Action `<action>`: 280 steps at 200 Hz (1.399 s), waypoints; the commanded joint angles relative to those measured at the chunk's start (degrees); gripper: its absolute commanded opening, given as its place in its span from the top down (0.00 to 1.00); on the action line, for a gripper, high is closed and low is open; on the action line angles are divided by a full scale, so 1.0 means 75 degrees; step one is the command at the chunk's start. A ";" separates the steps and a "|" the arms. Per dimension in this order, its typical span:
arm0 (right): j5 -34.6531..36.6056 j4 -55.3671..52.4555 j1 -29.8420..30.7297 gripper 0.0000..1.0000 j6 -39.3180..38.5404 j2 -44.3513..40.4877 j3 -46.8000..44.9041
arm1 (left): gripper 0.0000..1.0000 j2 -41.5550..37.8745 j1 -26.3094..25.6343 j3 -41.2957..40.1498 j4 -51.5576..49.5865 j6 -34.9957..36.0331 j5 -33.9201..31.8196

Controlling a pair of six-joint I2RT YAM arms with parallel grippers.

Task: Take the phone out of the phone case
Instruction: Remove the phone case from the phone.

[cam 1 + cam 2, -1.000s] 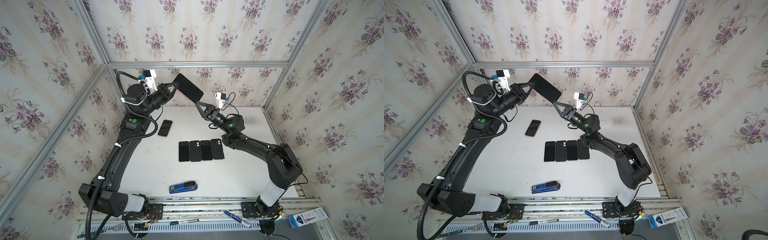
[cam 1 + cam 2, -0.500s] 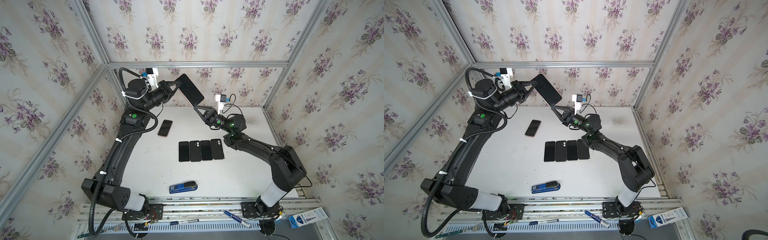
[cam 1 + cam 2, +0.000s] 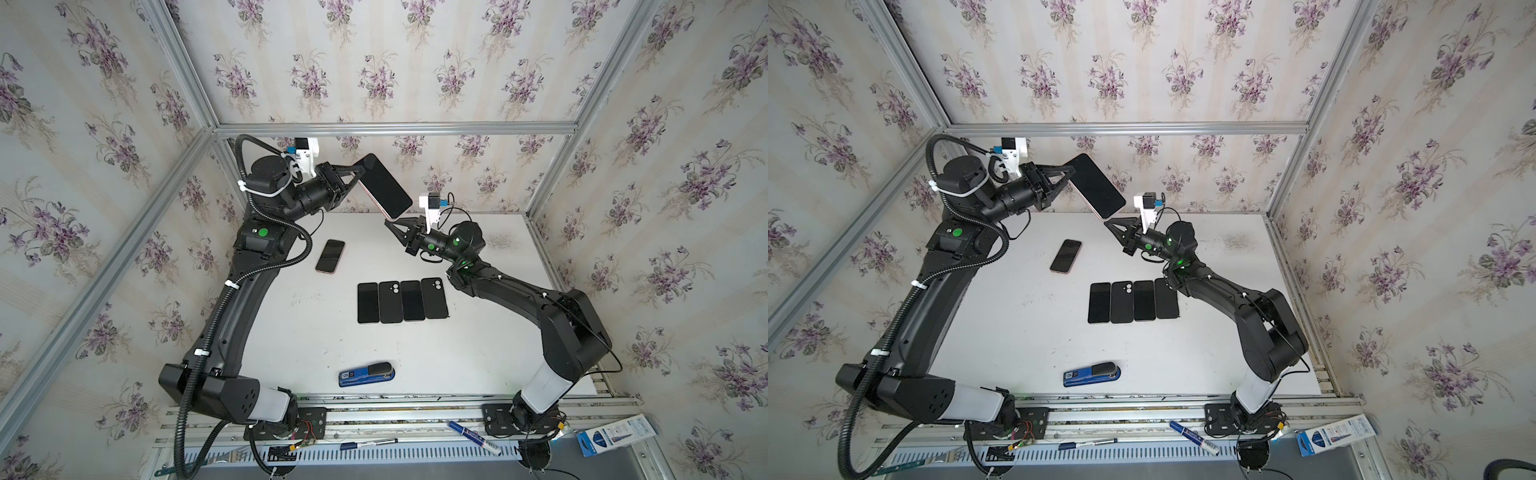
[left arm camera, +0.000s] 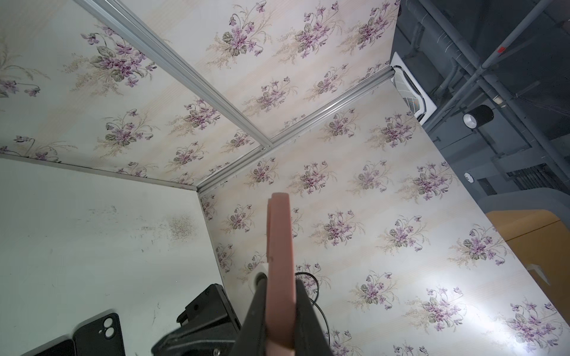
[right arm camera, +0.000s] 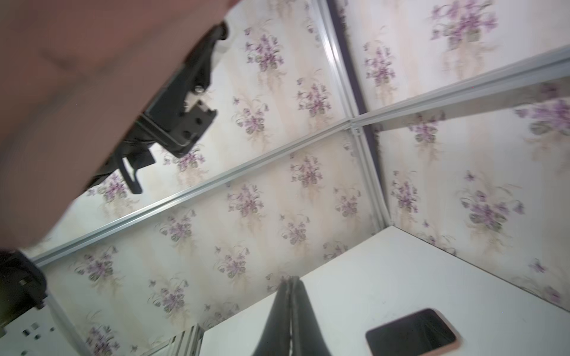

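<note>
Both top views bright, sharp, soft shadows. Right wrist view motion-blurred; left wrist shows glare on wall [image 4: 487,311]

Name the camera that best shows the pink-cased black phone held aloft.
The top views: both show the pink-cased black phone nearly whole, screen visible. Left wrist shows just its pink edge; right wrist, a blurred pink back.

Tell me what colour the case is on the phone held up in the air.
Salmon pink case; clearest edge-on in the left wrist view.
</note>
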 commanded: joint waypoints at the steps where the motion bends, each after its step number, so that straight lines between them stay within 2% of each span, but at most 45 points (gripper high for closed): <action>1: 0.0103 0.0089 -0.0142 0.72 -0.0087 -0.0490 -0.0352 | 1.00 0.0042 0.0149 0.0328 0.0305 0.0369 0.0631; 15: 0.0007 -0.0414 -0.0295 0.61 -0.0332 -0.0884 -0.0559 | 1.00 0.0182 0.0240 0.0667 0.0066 0.0884 0.0988; 44: -0.0425 -0.0760 -0.0923 0.48 -0.0303 -0.1493 -0.0987 | 1.00 0.0378 0.0289 0.1217 -0.0519 0.2259 0.1805; 62: -0.0938 -0.0968 -0.1241 0.48 -0.0238 -0.1704 -0.0917 | 1.00 0.0301 0.0280 0.1333 -0.1009 0.3534 0.2180; 83: -0.1805 -0.1787 -0.1295 0.49 -0.0762 -0.1820 -0.0482 | 1.00 0.0113 0.0269 0.1282 -0.1590 0.4964 0.2699; 114: -0.2752 -0.2578 -0.1290 0.50 -0.1268 -0.1830 0.0073 | 1.00 -0.0364 0.0254 0.0750 -0.1692 0.6163 0.3340; 136: -0.3041 -0.2937 -0.1205 0.50 -0.1313 -0.1766 0.0387 | 1.00 -0.0455 0.0260 0.0609 -0.1821 0.6496 0.3424; 166: -0.3255 -0.3845 -0.0881 0.50 -0.2024 -0.1778 0.0748 | 1.00 -0.0389 0.0254 0.0654 -0.1823 0.6634 0.3565; 280: -0.3641 -0.4038 -0.0281 0.52 -0.1998 -0.1545 0.1139 | 1.00 -0.0221 0.0195 0.0782 -0.1831 0.6674 0.3724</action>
